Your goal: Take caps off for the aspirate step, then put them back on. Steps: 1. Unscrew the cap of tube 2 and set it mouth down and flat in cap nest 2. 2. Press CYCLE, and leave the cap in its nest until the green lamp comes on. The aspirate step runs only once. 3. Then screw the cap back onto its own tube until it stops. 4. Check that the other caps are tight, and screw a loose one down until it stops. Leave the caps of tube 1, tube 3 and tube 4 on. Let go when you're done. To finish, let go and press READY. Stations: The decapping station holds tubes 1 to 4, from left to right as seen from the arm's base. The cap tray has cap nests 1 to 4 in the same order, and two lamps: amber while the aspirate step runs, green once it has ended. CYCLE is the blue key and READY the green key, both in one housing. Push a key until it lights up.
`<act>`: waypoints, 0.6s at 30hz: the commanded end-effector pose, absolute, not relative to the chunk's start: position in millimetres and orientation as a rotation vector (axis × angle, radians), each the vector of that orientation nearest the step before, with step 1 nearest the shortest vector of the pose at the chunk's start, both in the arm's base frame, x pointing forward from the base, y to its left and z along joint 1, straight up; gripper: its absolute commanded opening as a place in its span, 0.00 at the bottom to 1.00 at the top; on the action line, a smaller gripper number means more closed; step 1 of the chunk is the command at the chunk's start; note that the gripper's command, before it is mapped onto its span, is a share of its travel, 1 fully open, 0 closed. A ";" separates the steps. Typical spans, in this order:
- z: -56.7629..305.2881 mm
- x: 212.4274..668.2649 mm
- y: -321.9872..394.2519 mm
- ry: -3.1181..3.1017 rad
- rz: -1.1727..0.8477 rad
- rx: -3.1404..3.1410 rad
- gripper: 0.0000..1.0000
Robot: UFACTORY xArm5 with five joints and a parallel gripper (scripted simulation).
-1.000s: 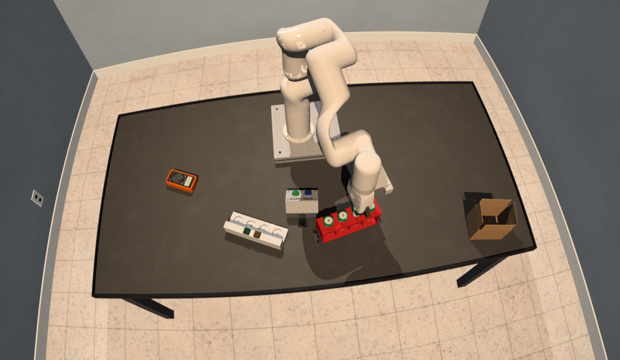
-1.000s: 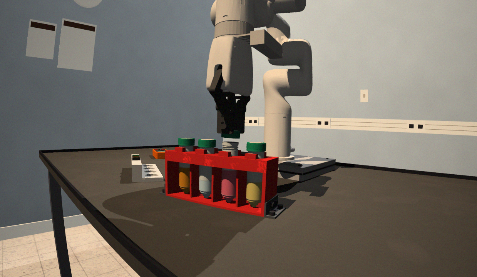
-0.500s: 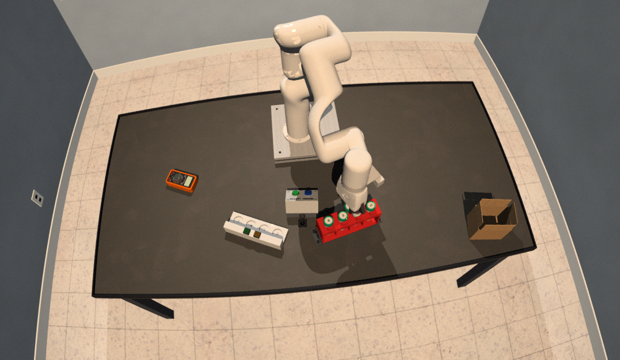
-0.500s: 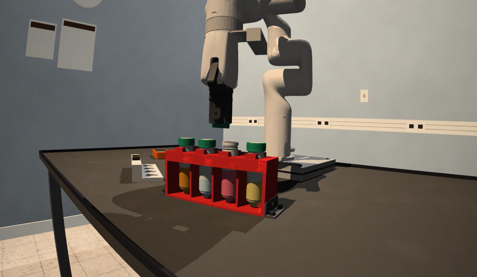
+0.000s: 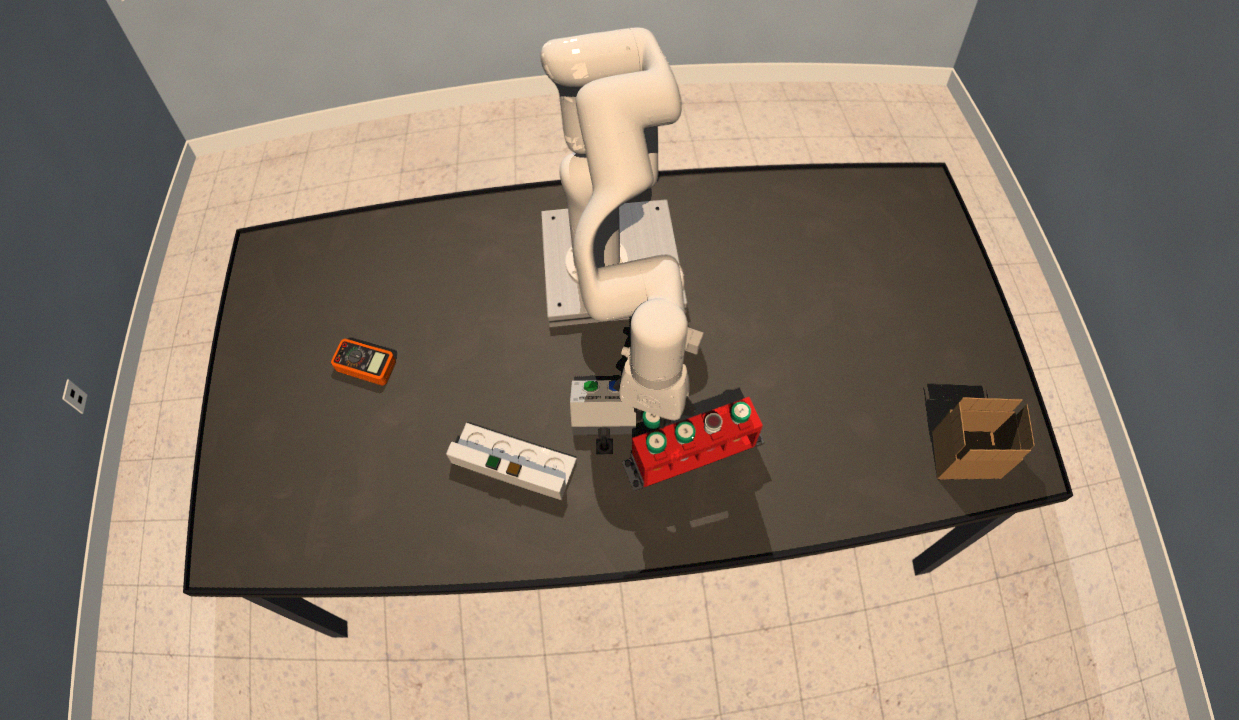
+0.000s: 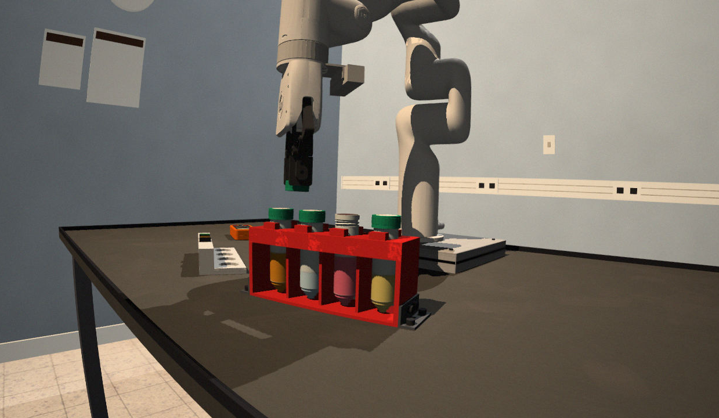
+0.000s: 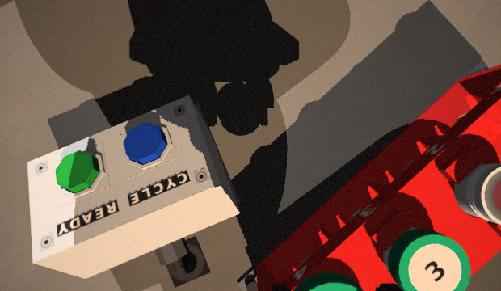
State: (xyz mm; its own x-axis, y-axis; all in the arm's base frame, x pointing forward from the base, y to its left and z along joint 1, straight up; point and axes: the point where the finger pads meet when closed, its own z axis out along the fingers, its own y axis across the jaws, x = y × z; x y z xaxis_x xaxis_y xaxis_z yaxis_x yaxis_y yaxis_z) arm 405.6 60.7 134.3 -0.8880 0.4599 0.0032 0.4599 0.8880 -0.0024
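Observation:
The red rack [image 5: 695, 441] holds four tubes. Tube 2 [image 5: 712, 420] stands open, with pink liquid and a bare threaded mouth [image 6: 347, 219]; it also shows at the right edge of the wrist view [image 7: 490, 195]. The other three tubes carry green caps, among them cap 3 [image 7: 430, 263]. My gripper [image 6: 297, 182] hangs well above the left end of the rack, shut on a green cap [image 6: 296, 186], which also peeks out under the wrist [image 5: 652, 419]. The white cap tray [image 5: 511, 459] lies to the left with empty nests and dark lamps. The key housing [image 7: 125, 186] shows the green READY key [image 7: 77, 171] and the blue CYCLE key [image 7: 145, 143], both unlit.
An orange multimeter [image 5: 363, 360] lies at the far left of the table. An open cardboard box [image 5: 981, 437] stands at the right edge. A small black fitting [image 5: 604, 443] sits between the key housing and the rack.

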 end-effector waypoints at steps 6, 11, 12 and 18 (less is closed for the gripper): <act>136.2 405.4 -0.4 -3.078 -0.004 -0.655 0.00; 136.1 404.1 -37.3 -3.078 -0.003 -0.655 0.00; 136.1 403.9 -44.7 -3.078 -0.003 -0.655 0.00; 136.1 402.6 -81.7 -3.078 -0.003 -0.655 0.00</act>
State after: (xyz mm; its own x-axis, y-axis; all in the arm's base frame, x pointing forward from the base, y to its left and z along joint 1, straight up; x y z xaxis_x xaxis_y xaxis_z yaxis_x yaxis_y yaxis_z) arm 401.0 -61.2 134.7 -0.9122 0.4098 -0.0019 0.4098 0.9122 0.0005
